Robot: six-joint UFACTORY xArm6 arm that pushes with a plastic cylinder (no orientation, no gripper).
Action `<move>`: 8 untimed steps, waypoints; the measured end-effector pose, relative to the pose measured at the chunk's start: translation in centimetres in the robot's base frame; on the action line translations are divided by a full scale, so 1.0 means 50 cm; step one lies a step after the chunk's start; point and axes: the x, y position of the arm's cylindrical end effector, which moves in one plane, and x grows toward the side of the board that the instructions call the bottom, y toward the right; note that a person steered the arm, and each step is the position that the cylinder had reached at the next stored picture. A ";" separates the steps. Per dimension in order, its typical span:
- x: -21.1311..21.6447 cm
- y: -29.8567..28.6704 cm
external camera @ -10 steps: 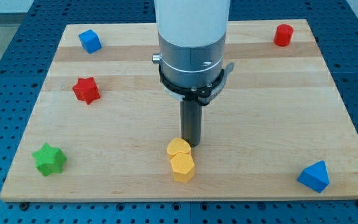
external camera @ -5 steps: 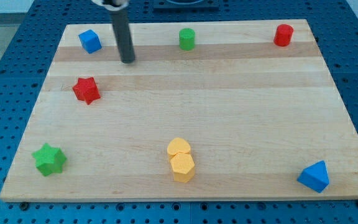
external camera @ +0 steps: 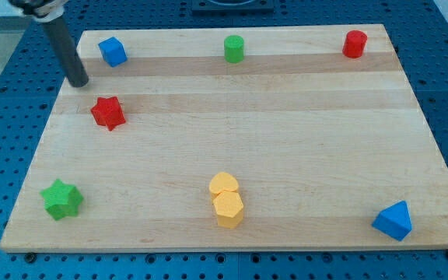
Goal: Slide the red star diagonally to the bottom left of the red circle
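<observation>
The red star (external camera: 108,113) lies near the board's left edge, in the upper half. The red circle, a short red cylinder (external camera: 354,43), stands at the board's top right corner, far across from the star. My tip (external camera: 78,81) rests on the board up and to the left of the red star, a small gap apart from it, and below and left of the blue cube (external camera: 113,51).
A green cylinder (external camera: 234,48) stands at the top middle. A green star (external camera: 61,199) lies at the bottom left. Two yellow blocks (external camera: 226,199) touch each other at the bottom middle. A blue block (external camera: 393,220) sits at the bottom right. The wooden board (external camera: 286,140) lies on a blue perforated table.
My rod moved from the yellow blocks at the bottom middle up to the top, then left past the blue cube to a spot up-left of the red star. No block moved.
</observation>
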 end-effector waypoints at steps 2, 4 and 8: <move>0.122 0.069; 0.120 0.129; 0.076 0.398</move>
